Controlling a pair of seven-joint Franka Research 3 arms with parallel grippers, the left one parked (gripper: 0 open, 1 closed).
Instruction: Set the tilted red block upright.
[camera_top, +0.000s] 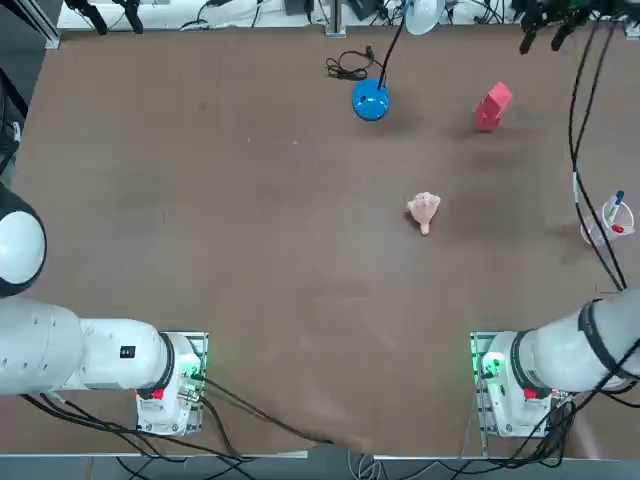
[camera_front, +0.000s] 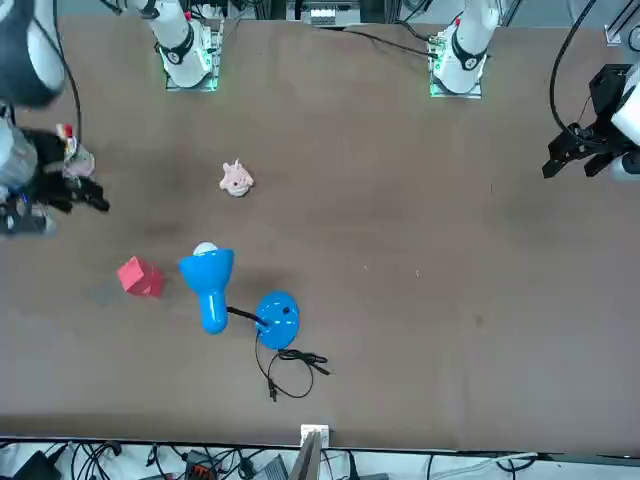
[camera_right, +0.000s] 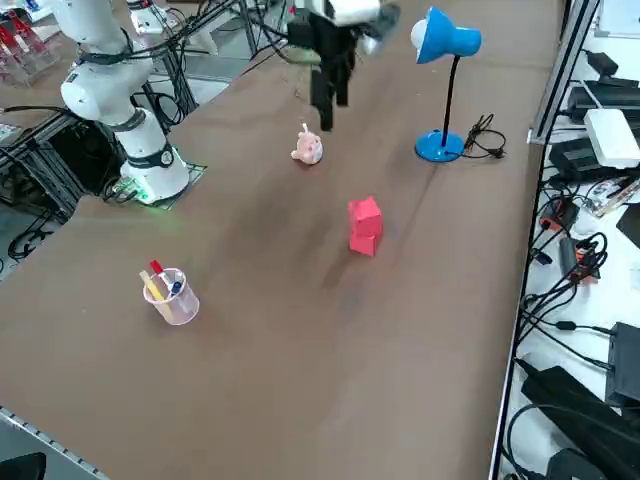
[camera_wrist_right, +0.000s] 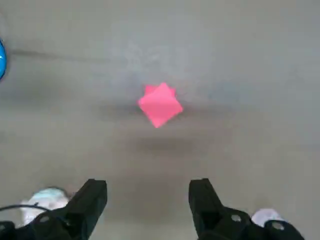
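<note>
Small plain red rectangular block (camera_top: 492, 107) tilted on brown surface (camera_top: 250, 250), near far edge on robot's right, beside blue desk lamp (camera_top: 370, 100). Right claw (camera_wrist_right: 147, 192) high above block, fingers apart, empty. Block looks rigid, light, smooth-faced; likely best pinched across two flat opposite sides near upper half.

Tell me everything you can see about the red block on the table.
The red block is small, plain and matte red, with flat faces and sharp edges; its material cannot be told. It looks taller than wide, standing alone on the bare brown table, with its upper part turned or tilted out of line with its base. Nothing but the table touches it. The blue lamp stands beside it, apart. The right gripper, fingers open, hovers above it, well clear.
</note>
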